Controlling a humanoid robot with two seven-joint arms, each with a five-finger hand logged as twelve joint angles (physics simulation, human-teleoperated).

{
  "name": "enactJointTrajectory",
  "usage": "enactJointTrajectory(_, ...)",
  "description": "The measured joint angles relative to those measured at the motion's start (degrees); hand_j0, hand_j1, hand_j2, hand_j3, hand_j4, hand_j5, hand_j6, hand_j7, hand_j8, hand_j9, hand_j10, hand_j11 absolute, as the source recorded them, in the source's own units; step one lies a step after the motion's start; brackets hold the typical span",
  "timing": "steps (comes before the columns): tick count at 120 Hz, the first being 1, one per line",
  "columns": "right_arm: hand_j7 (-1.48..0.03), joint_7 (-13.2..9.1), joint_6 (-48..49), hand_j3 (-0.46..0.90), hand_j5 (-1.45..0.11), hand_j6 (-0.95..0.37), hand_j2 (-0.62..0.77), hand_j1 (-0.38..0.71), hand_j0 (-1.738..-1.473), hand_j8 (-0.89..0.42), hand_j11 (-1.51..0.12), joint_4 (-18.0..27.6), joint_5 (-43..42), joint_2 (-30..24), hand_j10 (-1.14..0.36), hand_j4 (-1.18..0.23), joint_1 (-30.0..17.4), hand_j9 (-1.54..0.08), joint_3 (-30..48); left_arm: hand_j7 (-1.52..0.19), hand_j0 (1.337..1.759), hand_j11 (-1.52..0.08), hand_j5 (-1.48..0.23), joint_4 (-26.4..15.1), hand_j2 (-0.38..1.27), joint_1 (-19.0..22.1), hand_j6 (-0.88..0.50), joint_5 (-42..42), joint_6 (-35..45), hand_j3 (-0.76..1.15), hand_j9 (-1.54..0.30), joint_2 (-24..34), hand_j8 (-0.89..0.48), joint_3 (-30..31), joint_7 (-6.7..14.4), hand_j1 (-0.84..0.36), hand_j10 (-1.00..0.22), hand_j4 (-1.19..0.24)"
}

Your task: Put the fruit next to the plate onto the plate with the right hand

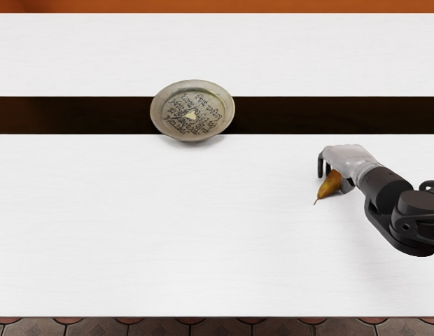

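A round metal plate [192, 110] with dark lettering sits at the far middle of the table, across a dark gap. A yellow-brown pear [328, 187] is far to its right on the near white surface, tilted, with its stem pointing down-left. My right hand [330, 169] comes in from the right edge and covers the pear's broad end. Its dark fingers [320, 166] curl down around the fruit, and the pear's top is hidden under the palm. I cannot tell whether the pear is touching the table. The left arm is out of view.
A dark strip [63, 115] runs across the table between the near and far white surfaces [168, 224], and the plate straddles it. The table's front edge shows at the bottom, with tiled floor beyond.
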Motion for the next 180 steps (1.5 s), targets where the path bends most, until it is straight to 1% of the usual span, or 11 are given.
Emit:
enactJointTrajectory(35,-0.91,0.0,0.0,0.00,-0.94,-0.63,0.18,0.20,-1.652,-0.50,-0.94,0.1,0.0,-0.1,-0.69,-0.69,0.1,-0.94,0.4,0.00,1.658,0.00,0.00,0.0,0.00,0.0,0.00,0.0,0.0,0.00,0.00,0.0,0.00,0.0,0.0,0.35,0.00,0.00)
enactJointTrajectory(77,-0.97,-0.1,-0.2,0.00,-0.98,-0.64,0.26,0.20,-1.652,-0.52,-0.99,1.0,0.0,-0.2,-0.70,-0.75,0.4,-0.98,0.8,0.00,1.658,0.00,0.00,0.1,0.00,0.0,0.00,0.0,0.0,0.00,0.00,0.0,0.00,0.0,0.0,0.35,0.00,0.00)
enactJointTrajectory(89,-0.98,-0.1,-0.5,0.00,-0.99,-0.65,0.26,0.19,-1.652,-0.52,-1.00,1.0,0.0,-0.1,-0.70,-0.75,0.4,-1.00,0.9,0.00,1.658,0.00,0.00,0.1,0.00,0.0,0.00,0.0,0.0,0.00,0.00,0.0,0.00,0.0,0.0,0.35,0.00,0.00)
enactJointTrajectory(110,-1.01,0.0,-0.6,0.00,-1.03,-0.65,0.40,0.23,-1.654,-0.52,-1.04,1.3,0.3,0.1,-0.70,-0.77,0.3,-1.04,2.2,0.00,1.658,0.00,0.00,0.3,0.00,0.1,0.00,0.0,0.0,0.00,0.00,0.0,0.00,0.0,0.0,0.35,0.00,0.00)
enactJointTrajectory(136,-1.03,0.1,-0.4,0.00,-1.06,-0.66,0.30,0.18,-1.654,-0.53,-1.09,2.1,1.0,0.2,-0.71,-0.78,0.2,-1.07,4.2,0.00,1.658,0.00,0.00,0.6,0.00,0.1,0.00,0.0,0.0,0.00,0.00,0.0,0.00,0.0,0.0,0.35,0.00,0.00)
enactJointTrajectory(170,-1.04,0.1,1.2,0.00,-1.07,-0.67,0.27,0.16,-1.654,-0.53,-1.11,3.0,5.5,1.7,-0.71,-0.78,1.7,-1.09,8.1,0.00,1.658,0.00,0.00,0.8,0.00,0.0,0.00,0.0,0.0,0.00,0.00,0.0,0.00,-0.1,0.0,0.35,0.00,0.00)
enactJointTrajectory(171,-1.04,0.1,1.3,0.00,-1.07,-0.67,0.30,0.16,-1.654,-0.53,-1.11,3.0,5.7,1.8,-0.71,-0.78,1.8,-1.09,8.2,0.00,1.658,0.00,0.00,0.8,0.00,0.0,0.00,0.0,0.0,0.00,0.00,0.0,0.00,-0.1,0.0,0.35,0.00,0.00)
enactJointTrajectory(172,-1.04,0.1,1.4,0.00,-1.07,-0.67,0.30,0.17,-1.654,-0.53,-1.11,3.0,5.8,1.9,-0.71,-0.78,1.9,-1.09,8.3,0.00,1.658,0.00,0.00,0.8,0.00,0.0,0.00,0.0,0.0,0.00,0.00,0.0,0.00,-0.1,0.0,0.35,0.00,0.00)
enactJointTrajectory(174,-1.04,0.1,1.5,0.00,-1.07,-0.67,0.36,0.19,-1.655,-0.53,-1.11,3.0,6.1,2.1,-0.71,-0.78,2.0,-1.09,8.6,0.00,1.658,0.00,0.00,0.8,0.00,0.0,0.00,0.0,0.0,0.00,0.00,0.0,0.00,-0.1,0.0,0.35,0.00,0.00)
enactJointTrajectory(180,-1.04,0.1,2.0,0.00,-1.07,-0.65,0.38,0.20,-1.655,-0.51,-1.11,3.0,7.4,2.6,-0.70,-0.78,2.8,-1.09,9.2,0.00,1.658,0.00,0.00,0.8,0.00,0.0,0.00,0.0,0.0,0.00,0.00,0.0,0.00,-0.1,0.0,0.35,0.00,0.00)
